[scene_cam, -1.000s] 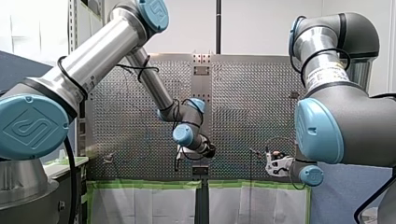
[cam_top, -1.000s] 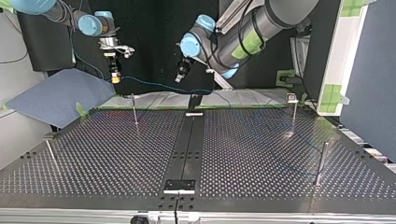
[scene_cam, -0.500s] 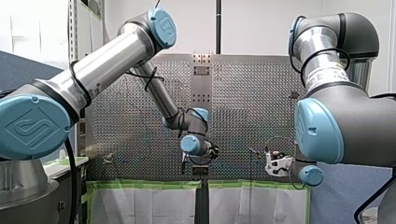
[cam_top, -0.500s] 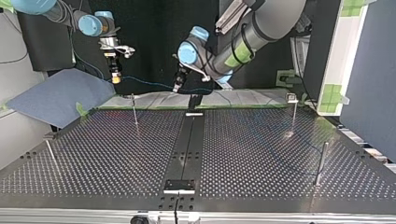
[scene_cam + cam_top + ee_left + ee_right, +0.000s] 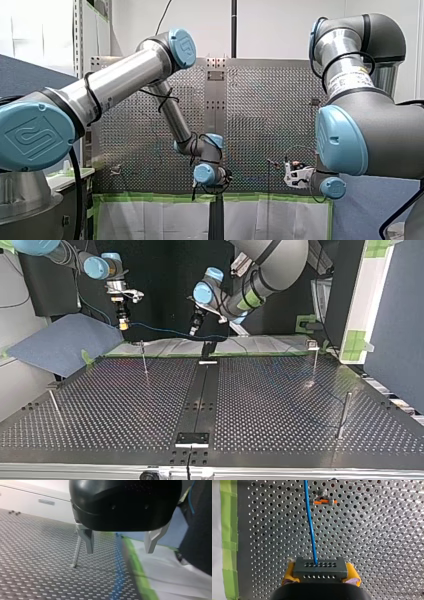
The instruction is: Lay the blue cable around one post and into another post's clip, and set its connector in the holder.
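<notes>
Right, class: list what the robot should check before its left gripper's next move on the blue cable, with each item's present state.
1. Right gripper shut on connector: ok.
2. Left gripper open: ok.
3. Blue cable under left gripper's gap: ok, though blurred.
4. Cable around a post: not ok, hangs free.
5. Cable in orange clip: not ok, passes beside it.

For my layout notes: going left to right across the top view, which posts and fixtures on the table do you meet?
Corner post → thin post further back → black centre strip → post with a clip on top → bare post nearer the camera.
</notes>
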You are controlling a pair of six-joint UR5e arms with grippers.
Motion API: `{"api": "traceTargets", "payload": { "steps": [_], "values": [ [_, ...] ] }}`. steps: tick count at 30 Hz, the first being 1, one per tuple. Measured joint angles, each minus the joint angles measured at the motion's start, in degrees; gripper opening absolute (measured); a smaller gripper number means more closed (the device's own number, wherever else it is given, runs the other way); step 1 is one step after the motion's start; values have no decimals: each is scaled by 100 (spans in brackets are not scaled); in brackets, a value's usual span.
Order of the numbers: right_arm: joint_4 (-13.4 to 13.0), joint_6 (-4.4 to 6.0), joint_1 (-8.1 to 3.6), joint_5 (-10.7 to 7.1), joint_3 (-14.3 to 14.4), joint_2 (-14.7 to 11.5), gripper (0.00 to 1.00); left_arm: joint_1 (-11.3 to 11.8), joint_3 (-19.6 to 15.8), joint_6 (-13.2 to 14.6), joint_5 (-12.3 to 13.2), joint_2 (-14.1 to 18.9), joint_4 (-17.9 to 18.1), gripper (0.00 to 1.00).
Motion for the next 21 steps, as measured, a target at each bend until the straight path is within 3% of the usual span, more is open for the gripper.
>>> {"api": "traceTargets", "payload": {
  "steps": [21],
  "values": [
    [17, 32, 3, 1, -33, 0, 0, 52, 91, -123, -4, -1025, 1060, 100]
  ]
}}
